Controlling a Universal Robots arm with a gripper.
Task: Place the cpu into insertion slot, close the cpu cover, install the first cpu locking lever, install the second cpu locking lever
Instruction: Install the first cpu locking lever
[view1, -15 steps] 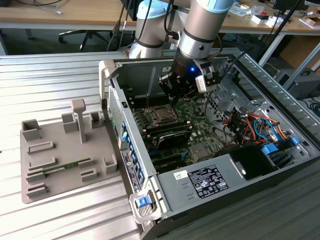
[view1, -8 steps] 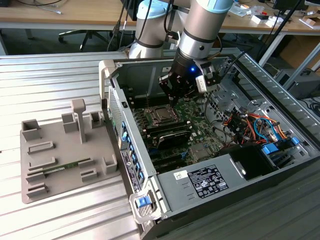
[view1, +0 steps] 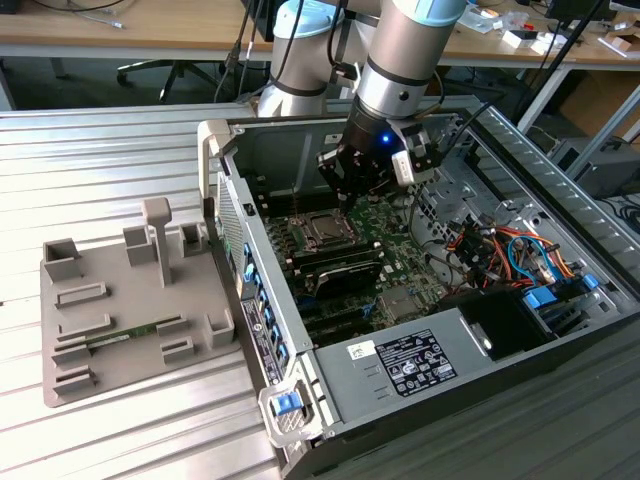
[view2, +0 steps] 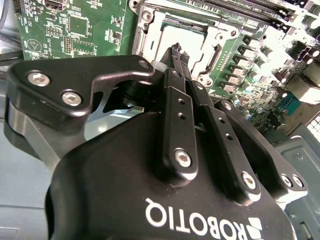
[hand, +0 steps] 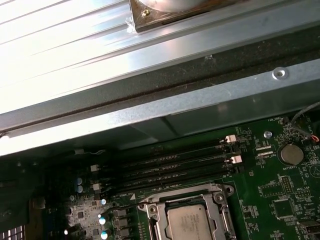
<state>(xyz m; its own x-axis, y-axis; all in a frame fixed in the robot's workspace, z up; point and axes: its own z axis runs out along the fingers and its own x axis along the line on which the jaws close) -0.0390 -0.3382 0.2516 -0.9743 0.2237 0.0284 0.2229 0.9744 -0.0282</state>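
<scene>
The cpu (hand: 189, 223), a small flat square with a dull silvery-grey metal top, is seen lying in the insertion slot (view1: 325, 231) on the green motherboard (hand: 290, 200). It is framed by the cpu cover (hand: 220, 215), a thin, bright metal frame whose large square cut-out leaves the chip's top exposed. In both wrist views the cover appears to lie flat around the chip, with round screw heads at its corners.

In the second wrist view the gripper (view2: 176, 50) is shown just above the near edge of the cover (view2: 150, 35). Its two slim black fingers (view2: 175, 100) are drawn together, and nothing can be made out between them. Whether the tips touch the metal cannot be told. The matte black finger links are fastened with shiny hex-socket screws.

Beside the socket, long black memory slots (hand: 170, 167) with white end clips run in parallel rows. A round silver coin battery (hand: 291, 154) is set into the board nearby.

In the exterior view the gripper (view1: 348, 203) hangs from the grey robot arm (view1: 410, 50) inside an open sheet-metal computer case (view1: 230, 150). A black rectangular module (view1: 340, 270) lies near the socket, and a grey boxed power supply (view1: 400, 365) lies in front of it, nearer the camera. Orange and blue cables (view1: 500, 250) are bundled toward the exterior view's right. The case rests on a ribbed metal table (view1: 100, 170). On the exterior view's left, a grey moulded fixture tray (view1: 110, 300) is set with blocky holders.
</scene>
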